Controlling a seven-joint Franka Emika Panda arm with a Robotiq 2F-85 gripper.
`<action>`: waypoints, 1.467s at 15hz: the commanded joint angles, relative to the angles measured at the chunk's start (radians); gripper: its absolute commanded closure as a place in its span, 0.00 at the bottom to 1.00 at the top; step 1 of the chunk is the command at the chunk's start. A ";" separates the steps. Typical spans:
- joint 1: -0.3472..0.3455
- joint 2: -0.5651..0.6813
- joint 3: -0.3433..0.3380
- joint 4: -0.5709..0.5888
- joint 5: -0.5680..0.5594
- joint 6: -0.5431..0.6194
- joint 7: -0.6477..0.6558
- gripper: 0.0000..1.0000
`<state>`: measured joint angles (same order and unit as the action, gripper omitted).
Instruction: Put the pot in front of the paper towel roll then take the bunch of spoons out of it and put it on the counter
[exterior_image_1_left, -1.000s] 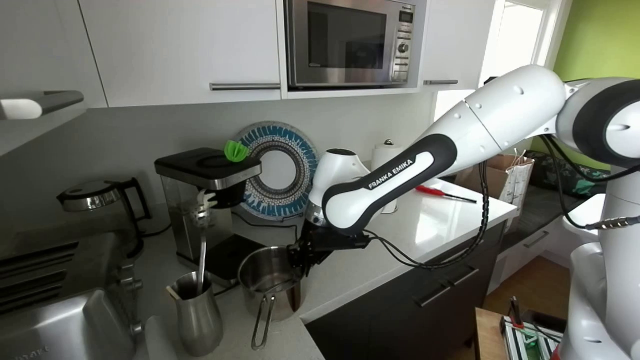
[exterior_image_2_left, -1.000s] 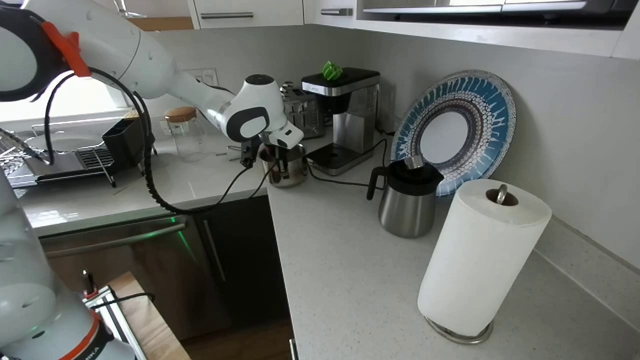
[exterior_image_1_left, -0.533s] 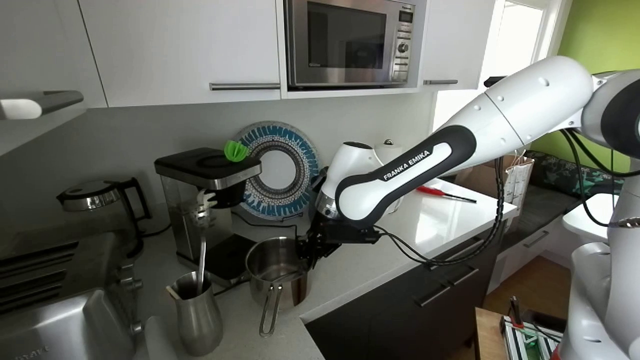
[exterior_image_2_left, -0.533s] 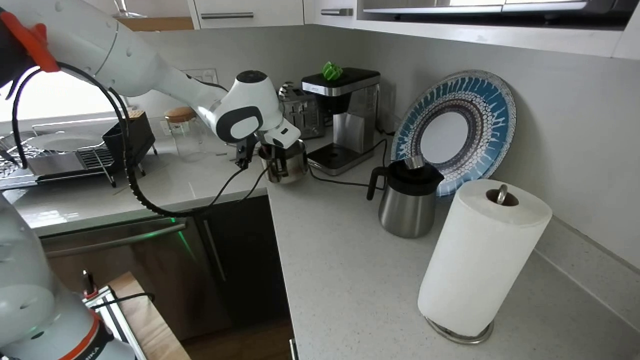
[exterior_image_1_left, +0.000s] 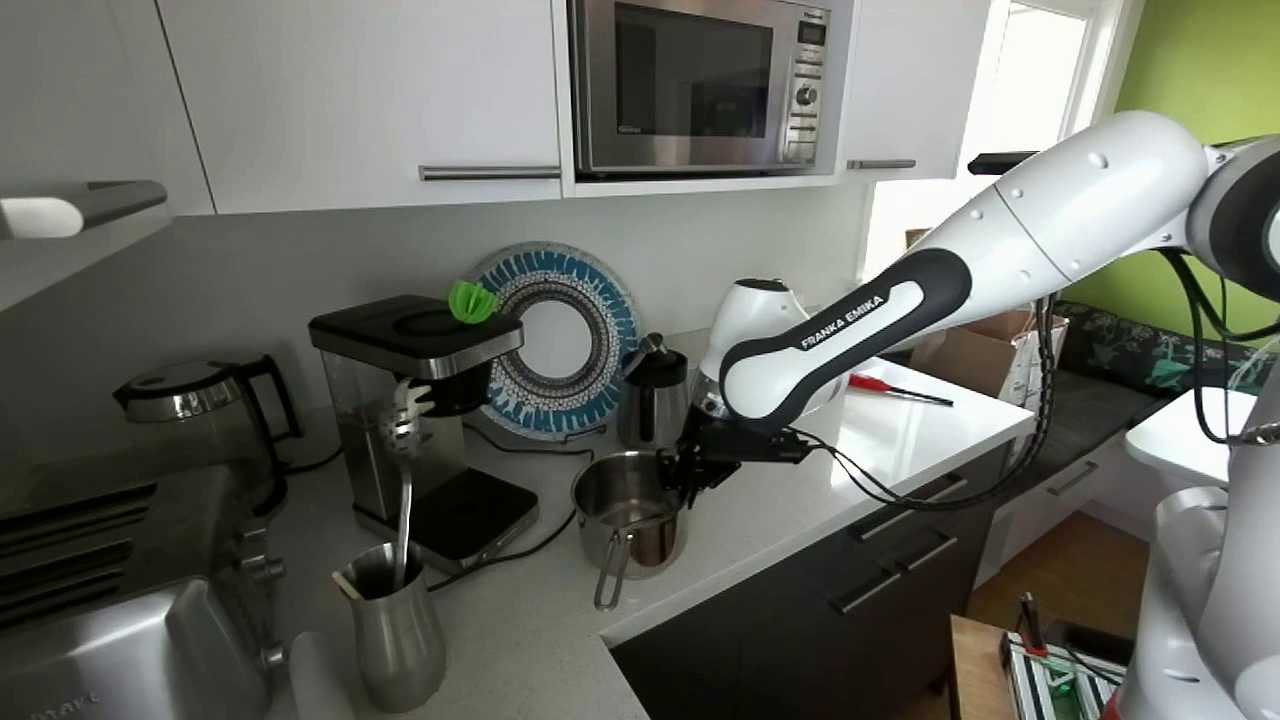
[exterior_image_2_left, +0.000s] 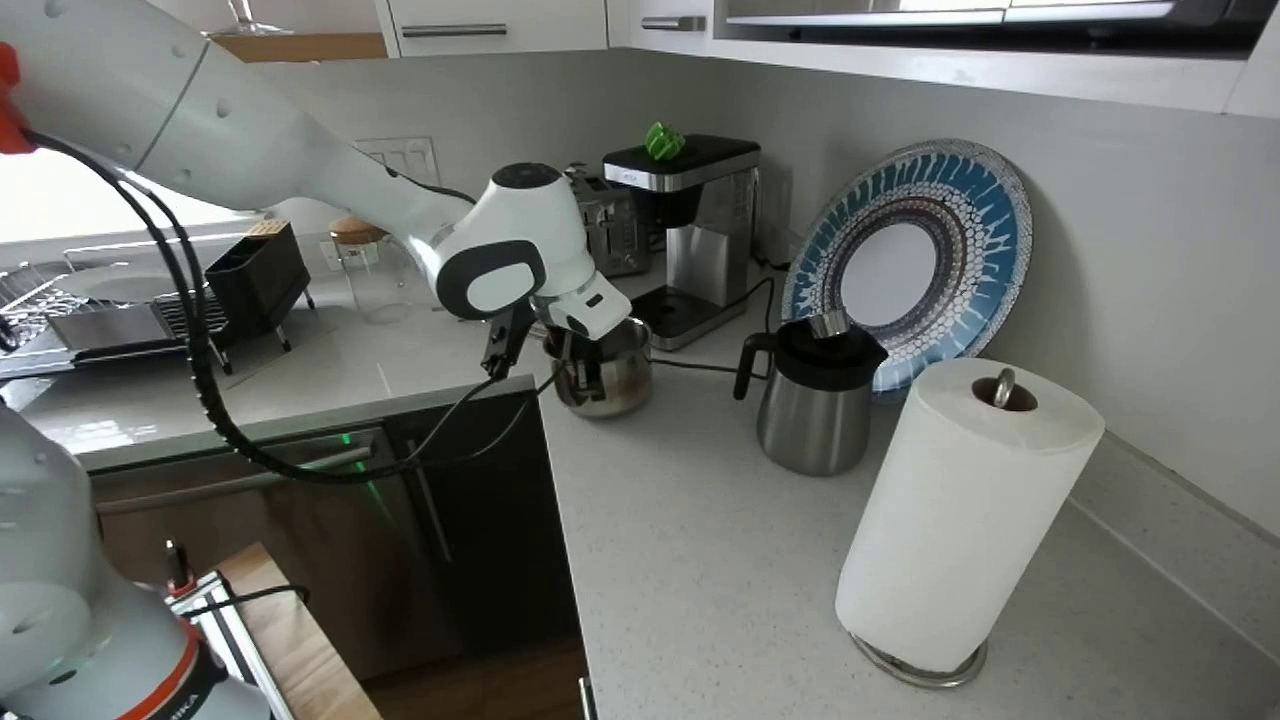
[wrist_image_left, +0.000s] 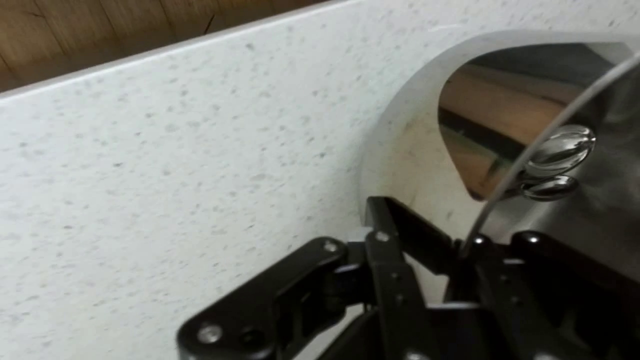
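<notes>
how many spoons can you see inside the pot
2 in the wrist view, inside the pot: a larger spoon and, just below it in the picture, a smaller spoon. More may be hidden.

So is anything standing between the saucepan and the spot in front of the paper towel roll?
Nothing visible does, along the front side of the counter from the saucepan to the paper towel roll. The steel carafe stands near that path, but farther back, by the blue-patterned plate; swinging that way could bump it.

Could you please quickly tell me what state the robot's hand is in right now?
Hand: closed, holding the pot by its rim.
</notes>
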<state>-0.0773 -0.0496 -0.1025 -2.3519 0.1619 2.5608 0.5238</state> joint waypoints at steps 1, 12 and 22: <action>-0.057 -0.117 -0.032 -0.081 0.040 0.045 0.029 0.98; -0.168 -0.190 -0.093 -0.131 -0.048 -0.032 -0.018 0.98; -0.254 -0.155 -0.168 -0.119 0.030 -0.005 -0.050 0.98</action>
<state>-0.3178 -0.2105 -0.2687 -2.4874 0.1741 2.5444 0.4805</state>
